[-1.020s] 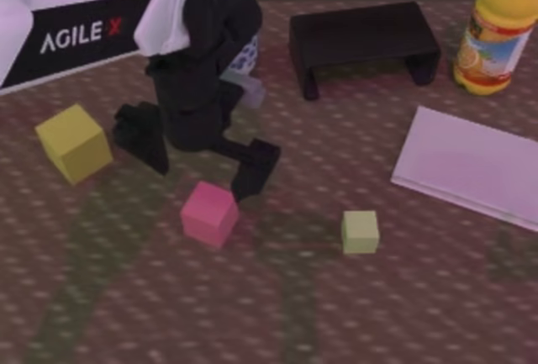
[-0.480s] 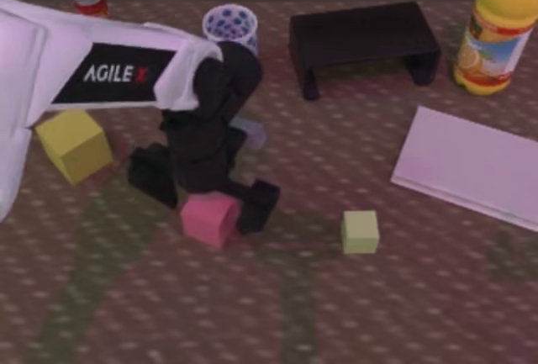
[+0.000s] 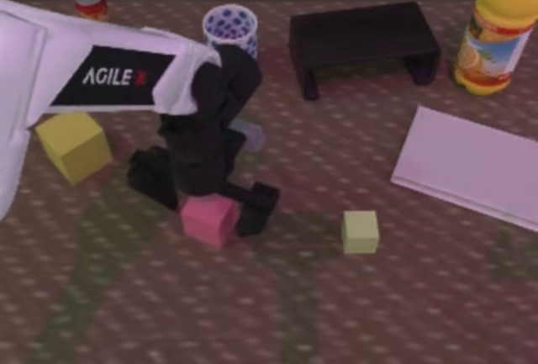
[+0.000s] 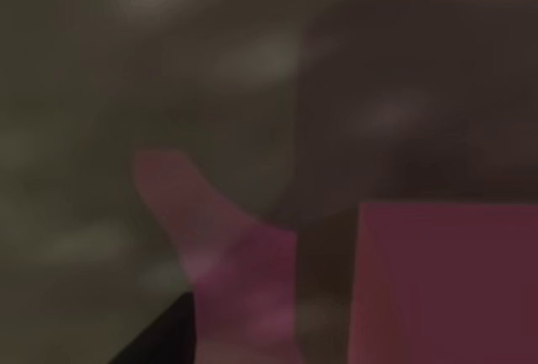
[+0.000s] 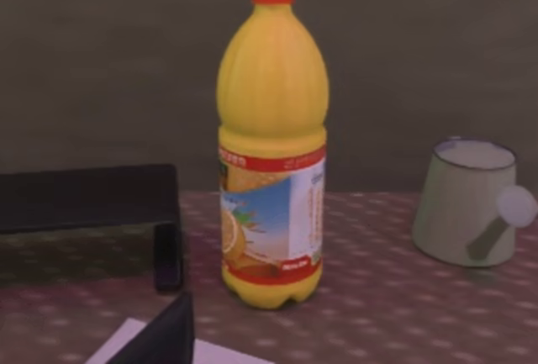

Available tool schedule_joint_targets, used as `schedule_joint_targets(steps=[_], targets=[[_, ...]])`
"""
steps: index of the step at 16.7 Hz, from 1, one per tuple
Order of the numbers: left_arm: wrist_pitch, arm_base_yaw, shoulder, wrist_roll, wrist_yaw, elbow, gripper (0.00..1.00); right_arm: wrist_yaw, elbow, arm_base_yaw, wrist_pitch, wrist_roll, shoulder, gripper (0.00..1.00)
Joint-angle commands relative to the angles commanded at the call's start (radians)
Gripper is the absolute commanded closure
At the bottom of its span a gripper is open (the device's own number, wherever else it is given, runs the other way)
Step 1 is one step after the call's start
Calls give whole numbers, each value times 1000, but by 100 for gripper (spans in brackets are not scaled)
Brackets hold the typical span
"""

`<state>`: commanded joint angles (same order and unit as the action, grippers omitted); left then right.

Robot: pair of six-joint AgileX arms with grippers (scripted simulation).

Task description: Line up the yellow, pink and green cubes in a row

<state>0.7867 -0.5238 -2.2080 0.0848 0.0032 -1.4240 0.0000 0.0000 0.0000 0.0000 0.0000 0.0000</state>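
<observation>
Since half a second earlier the left arm has barely shifted, and its tool has sunk slightly over the pink cube; a second ago it hung higher, clear of that cube. The black fingers stand apart, one at the cube's 10 o'clock corner and one against its 3 o'clock side, straddling it without visibly clamping. In the left wrist view the cube fills the lower corner as a flat matte magenta face.

The worktop wears a dotted, woven-looking cloth. At 2 o'clock of the top view lies a pale flat sheet, and at 12 o'clock a low black stand on short legs. The ribbed orange juice bottle with a red cap stands upright at 1 o'clock. The mustard-yellow cube sits at 9 o'clock, well apart from the pink one. A white cup with blue dots stands at 11 o'clock; its contents cannot be seen. The small yellow-green cube rests near centre. A small red can sits at the far edge.

The right arm's tool shows only one black finger, in the right wrist view; whether it is apart or together cannot be told.
</observation>
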Motion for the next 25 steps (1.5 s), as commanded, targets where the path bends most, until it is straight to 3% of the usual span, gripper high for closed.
schedule_joint_targets(steps=[11,21,25], targets=[[0,0,0,0,0,0,98,0,0,0,0,0,0,0],[14,-1,28,-2,-2,-10,100,0,0,0,0,0,0,0],[117,5,69,-1,-4,-72,100,0,0,0,0,0,0,0]])
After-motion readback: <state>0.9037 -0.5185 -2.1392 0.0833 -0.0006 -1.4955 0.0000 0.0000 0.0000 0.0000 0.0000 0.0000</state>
